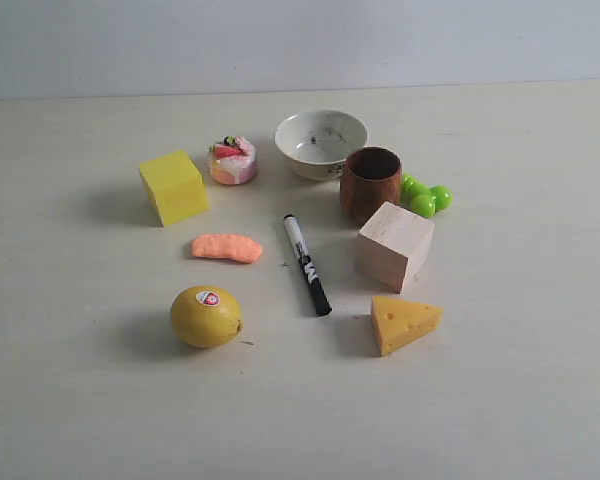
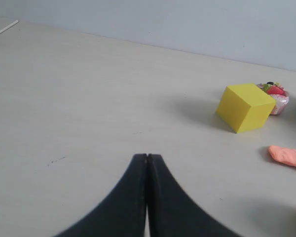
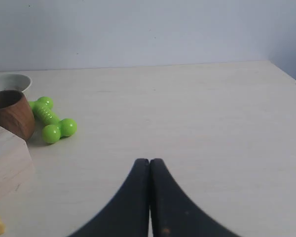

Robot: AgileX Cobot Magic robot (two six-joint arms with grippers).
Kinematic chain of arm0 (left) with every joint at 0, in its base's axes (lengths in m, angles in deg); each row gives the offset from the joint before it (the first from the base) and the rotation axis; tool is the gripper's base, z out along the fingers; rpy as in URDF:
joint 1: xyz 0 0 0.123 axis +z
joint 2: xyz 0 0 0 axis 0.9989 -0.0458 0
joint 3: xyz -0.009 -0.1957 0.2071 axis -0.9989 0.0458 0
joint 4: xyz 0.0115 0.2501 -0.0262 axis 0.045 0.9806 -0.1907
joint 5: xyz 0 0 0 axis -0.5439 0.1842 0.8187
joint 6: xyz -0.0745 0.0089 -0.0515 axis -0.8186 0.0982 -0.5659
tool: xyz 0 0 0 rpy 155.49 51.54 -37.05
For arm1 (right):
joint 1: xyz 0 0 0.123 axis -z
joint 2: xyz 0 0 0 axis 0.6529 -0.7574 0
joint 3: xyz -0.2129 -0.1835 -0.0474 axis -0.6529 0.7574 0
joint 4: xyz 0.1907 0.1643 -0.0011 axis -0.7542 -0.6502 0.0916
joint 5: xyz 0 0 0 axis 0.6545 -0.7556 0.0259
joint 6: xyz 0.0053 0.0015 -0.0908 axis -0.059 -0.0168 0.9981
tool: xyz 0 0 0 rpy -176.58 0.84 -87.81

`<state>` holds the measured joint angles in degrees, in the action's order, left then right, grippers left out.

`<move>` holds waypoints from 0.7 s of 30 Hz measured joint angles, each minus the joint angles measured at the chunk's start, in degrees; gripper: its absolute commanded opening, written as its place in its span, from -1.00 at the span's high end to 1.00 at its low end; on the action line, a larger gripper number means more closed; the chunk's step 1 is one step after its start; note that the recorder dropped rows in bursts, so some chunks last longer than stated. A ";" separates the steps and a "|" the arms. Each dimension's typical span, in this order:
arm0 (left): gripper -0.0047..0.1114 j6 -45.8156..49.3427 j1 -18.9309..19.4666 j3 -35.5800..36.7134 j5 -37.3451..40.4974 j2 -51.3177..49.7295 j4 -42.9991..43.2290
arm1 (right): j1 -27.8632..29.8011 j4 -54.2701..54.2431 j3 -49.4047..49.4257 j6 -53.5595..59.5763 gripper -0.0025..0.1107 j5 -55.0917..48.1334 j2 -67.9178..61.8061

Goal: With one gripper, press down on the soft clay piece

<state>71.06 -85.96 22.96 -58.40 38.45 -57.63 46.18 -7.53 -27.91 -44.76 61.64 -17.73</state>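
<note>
The soft clay piece (image 1: 227,247), a flat salmon-orange lump, lies on the table between the yellow cube (image 1: 173,187) and the lemon (image 1: 206,316). In the left wrist view the soft clay piece (image 2: 287,156) shows at the frame's edge, well away from my left gripper (image 2: 147,157), which is shut with nothing in it. My right gripper (image 3: 149,161) is also shut and empty, over bare table; the clay is out of that view. Neither gripper appears in the exterior view.
Around the clay stand a toy cake (image 1: 232,160), a white bowl (image 1: 321,143), a brown cup (image 1: 370,184), a green dumbbell toy (image 1: 425,196), a wooden block (image 1: 394,245), a black marker (image 1: 307,265) and a yellow cheese wedge (image 1: 402,322).
</note>
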 measured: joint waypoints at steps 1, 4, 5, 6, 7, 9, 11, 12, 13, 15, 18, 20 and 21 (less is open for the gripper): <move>0.92 0.00 0.00 0.00 0.00 0.00 0.00 | 0.00 0.00 0.00 0.00 0.96 0.00 0.00; 0.92 0.00 0.00 0.00 0.00 0.00 0.00 | 0.00 0.00 0.00 0.00 0.96 0.00 0.00; 0.92 0.00 0.00 0.00 0.00 0.00 0.00 | 0.00 0.00 0.00 0.00 0.96 0.00 0.00; 0.92 0.00 0.00 0.00 0.00 0.00 0.00 | 0.00 0.00 0.00 0.00 0.96 0.00 0.00; 0.92 0.00 0.00 0.00 0.00 0.00 0.00 | 0.00 0.00 0.00 0.00 0.96 0.00 0.00; 0.92 0.00 0.00 0.00 0.00 0.00 0.00 | 0.00 0.00 0.00 0.00 0.96 0.00 0.00; 0.92 0.00 0.00 0.00 0.00 0.00 0.00 | 0.00 0.00 0.00 0.00 0.96 0.00 0.00; 0.92 0.00 0.00 0.00 0.00 0.00 0.00 | 0.00 0.00 0.00 0.00 0.96 0.00 0.00; 0.92 0.00 0.00 0.00 0.00 0.00 0.00 | 0.00 0.00 0.00 0.00 0.96 0.00 0.00; 0.92 0.00 0.00 0.00 0.00 0.00 0.00 | 0.00 0.00 0.00 0.00 0.96 0.00 0.00; 0.92 0.00 0.00 0.00 0.00 0.00 0.00 | 0.00 0.00 0.00 0.00 0.96 0.00 0.00; 0.92 0.35 0.00 0.00 -0.11 0.00 0.52 | 0.00 0.00 0.00 0.00 0.96 0.00 0.00; 0.92 0.97 0.00 0.00 -0.29 0.00 1.45 | 0.00 0.00 0.00 0.00 0.96 0.00 0.00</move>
<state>72.03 -85.96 22.96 -58.68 38.45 -56.18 46.18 -7.53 -27.91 -44.76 61.64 -17.73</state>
